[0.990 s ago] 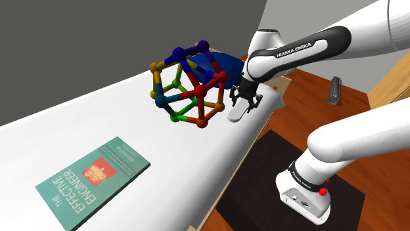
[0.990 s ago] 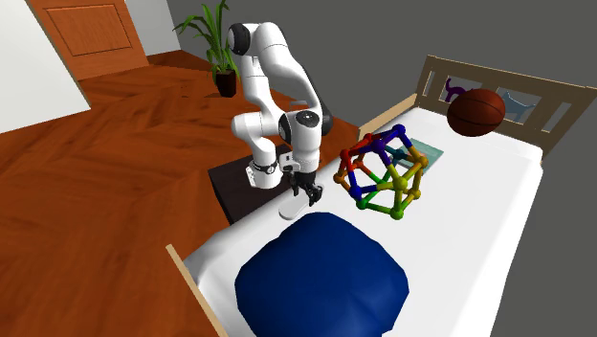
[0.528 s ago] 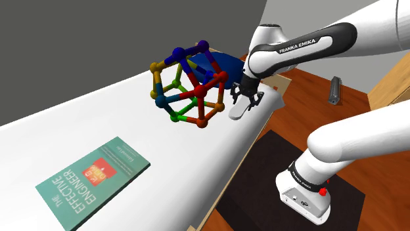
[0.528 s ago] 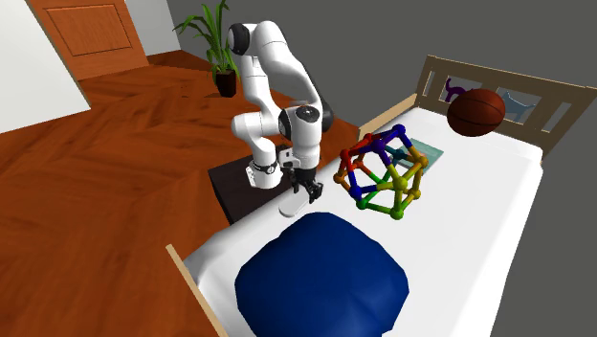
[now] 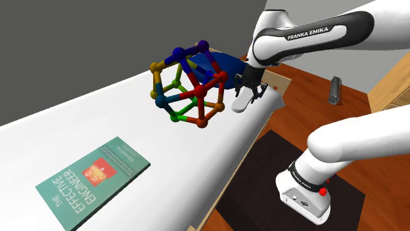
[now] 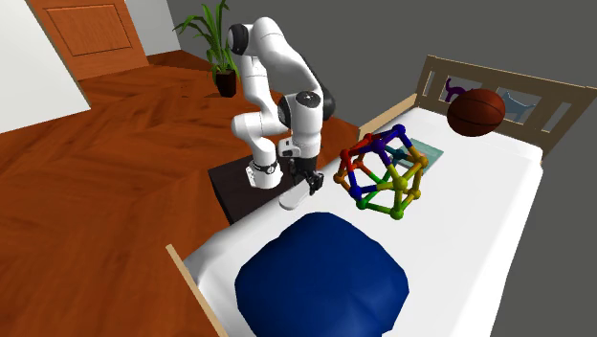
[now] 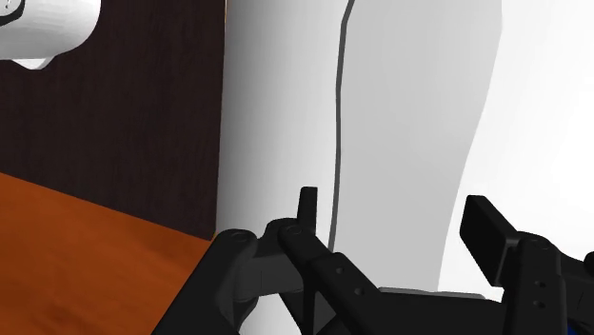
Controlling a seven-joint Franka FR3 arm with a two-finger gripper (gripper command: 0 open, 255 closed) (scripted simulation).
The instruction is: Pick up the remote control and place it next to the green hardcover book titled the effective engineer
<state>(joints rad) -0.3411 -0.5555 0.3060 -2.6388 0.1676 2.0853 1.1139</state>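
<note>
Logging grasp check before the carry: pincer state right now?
Pincer: closed, holding the white remote control.

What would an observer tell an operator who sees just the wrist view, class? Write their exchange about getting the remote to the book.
Operator: Where is the book?
Observer: The green book lies flat on the white bed, at the shoulder view's lower left.
Operator: Anything in the way?
Observer: A coloured rod-and-ball frame stands between it and the claw holding the white remote.
Operator: What else is there?
Observer: A brown ball sits at the bed's far end in the second exterior view.
</note>
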